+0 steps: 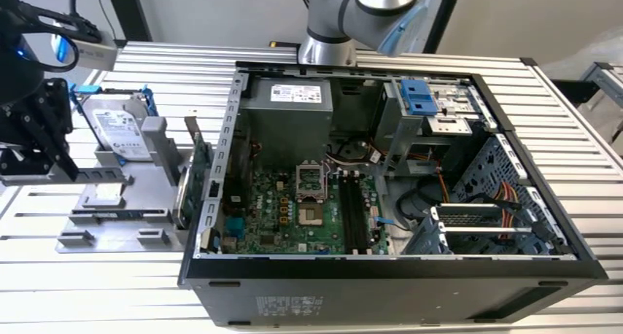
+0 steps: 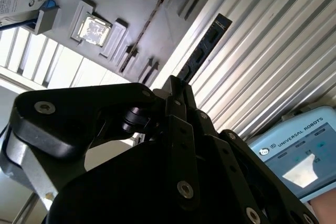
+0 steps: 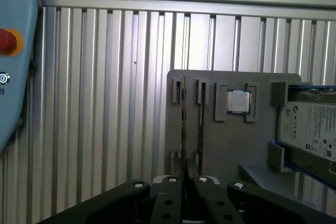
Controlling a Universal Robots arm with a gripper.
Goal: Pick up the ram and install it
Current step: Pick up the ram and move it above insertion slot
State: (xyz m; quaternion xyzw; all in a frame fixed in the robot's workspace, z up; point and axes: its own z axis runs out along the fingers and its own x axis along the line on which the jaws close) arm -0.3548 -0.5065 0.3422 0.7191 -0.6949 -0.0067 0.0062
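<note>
1. The ribbed metal table (image 1: pixel 185 60) spreads beneath the gripper (image 3: pixel 184 178) and carries everything else.
2. The open computer case (image 1: pixel 389 276) lies on its side well apart from the gripper, toward the exterior view's right, and we can see the green board inside it.
3. The grey tray (image 3: pixel 220 145) lies straight out past the fingertips in the first wrist view. In the exterior view the gripper hangs at the tray's side away from the case.
4. The pale blue control tablet (image 2: pixel 294 156) rests on the table near the gripper, off the tray.
5. The hard drive (image 1: pixel 117 126), in blue rails, leans on the tray beside the gripper.
6. The green card (image 1: pixel 200 173) stands upright on its edge between the tray and the case, on the tray's side away from the gripper.
7. The gripper's 2 black fingers (image 2: pixel 181 129) are drawn almost together, with just the thin board pinched between them.
8. The ram (image 2: pixel 206 45) is in that grip at 1 end, and its length runs out past the fingertips, edge-on in the first wrist view. We cannot tell whether its far end touches the tray.
9. The silver processor chip (image 3: pixel 239 101) sits in a recess of the tray, out past the fingertips and beside the ram's line.
</note>
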